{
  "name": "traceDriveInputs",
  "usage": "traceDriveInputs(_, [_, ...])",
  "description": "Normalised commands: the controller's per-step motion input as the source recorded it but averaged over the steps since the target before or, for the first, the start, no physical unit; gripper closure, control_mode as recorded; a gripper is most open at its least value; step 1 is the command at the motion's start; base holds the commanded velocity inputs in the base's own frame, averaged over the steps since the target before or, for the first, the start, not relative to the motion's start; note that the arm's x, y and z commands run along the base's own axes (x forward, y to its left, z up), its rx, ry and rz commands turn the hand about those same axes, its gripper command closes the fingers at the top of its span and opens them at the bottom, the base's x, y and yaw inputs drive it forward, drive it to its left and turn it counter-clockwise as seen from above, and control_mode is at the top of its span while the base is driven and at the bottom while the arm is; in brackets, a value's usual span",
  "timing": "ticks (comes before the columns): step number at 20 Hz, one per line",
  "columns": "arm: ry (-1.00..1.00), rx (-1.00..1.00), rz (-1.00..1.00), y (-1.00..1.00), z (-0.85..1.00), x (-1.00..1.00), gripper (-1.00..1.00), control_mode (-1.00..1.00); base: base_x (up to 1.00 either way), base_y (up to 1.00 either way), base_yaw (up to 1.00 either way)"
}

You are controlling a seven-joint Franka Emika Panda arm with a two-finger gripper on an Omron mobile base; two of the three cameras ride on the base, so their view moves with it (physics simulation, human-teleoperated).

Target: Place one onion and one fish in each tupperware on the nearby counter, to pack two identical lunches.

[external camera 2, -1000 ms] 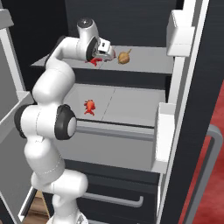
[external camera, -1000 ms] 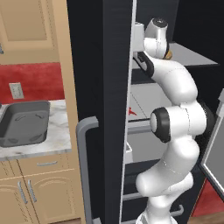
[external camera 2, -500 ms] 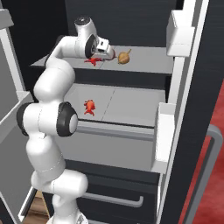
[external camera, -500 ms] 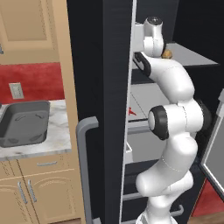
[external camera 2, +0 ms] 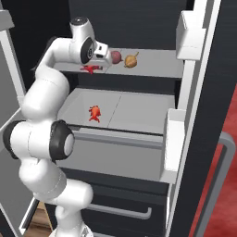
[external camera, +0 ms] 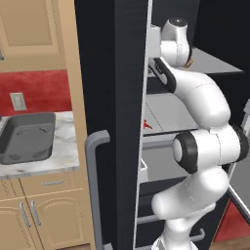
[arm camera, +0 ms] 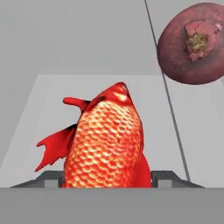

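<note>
The bright red-orange scaly fish (arm camera: 105, 140) lies on the grey upper fridge shelf (external camera 2: 152, 62), its body between the tips of the claw (arm camera: 105, 177), which looks closed on its flanks. It should be light, stiff and slick, so mid-body is the best hold. The purplish-red round onion (arm camera: 194, 43) sits at two o'clock, the yellow-brown onion (external camera 2: 131, 60) beyond. The dark grey rectangular tupperware (external camera: 27, 136) waits on the marble table (external camera: 63, 146).

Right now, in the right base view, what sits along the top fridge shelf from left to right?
Red-orange fish under the pincer → purplish-red onion → yellow-brown onion.
</note>
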Motion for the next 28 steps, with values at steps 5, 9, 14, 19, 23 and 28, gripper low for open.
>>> traceDriveInputs(5, [-0.01,-0.1,0.37,0.17,-0.21,-1.0,1.0,-1.0,0.0,0.0,0.0])
traceDriveInputs(9, [-0.04,-0.08,0.28,-0.02,-0.01,-1.0,1.0,-1.0,0.0,0.0,0.0])
traceDriveInputs(14, [-0.02,-0.08,0.14,-0.03,0.0,-1.0,1.0,-1.0,0.0,0.0,0.0])
traceDriveInputs(19, [0.0,-0.08,0.07,-0.12,-0.08,-1.0,1.0,-1.0,0.0,0.0,0.0])
traceDriveInputs(23, [0.0,-0.05,0.06,-0.1,-0.1,-0.75,1.0,1.0,-0.25,-0.05,0.02])
traceDriveInputs(28, [0.0,0.0,0.0,0.0,0.0,0.0,1.0,1.0,-1.0,-0.1,0.06])
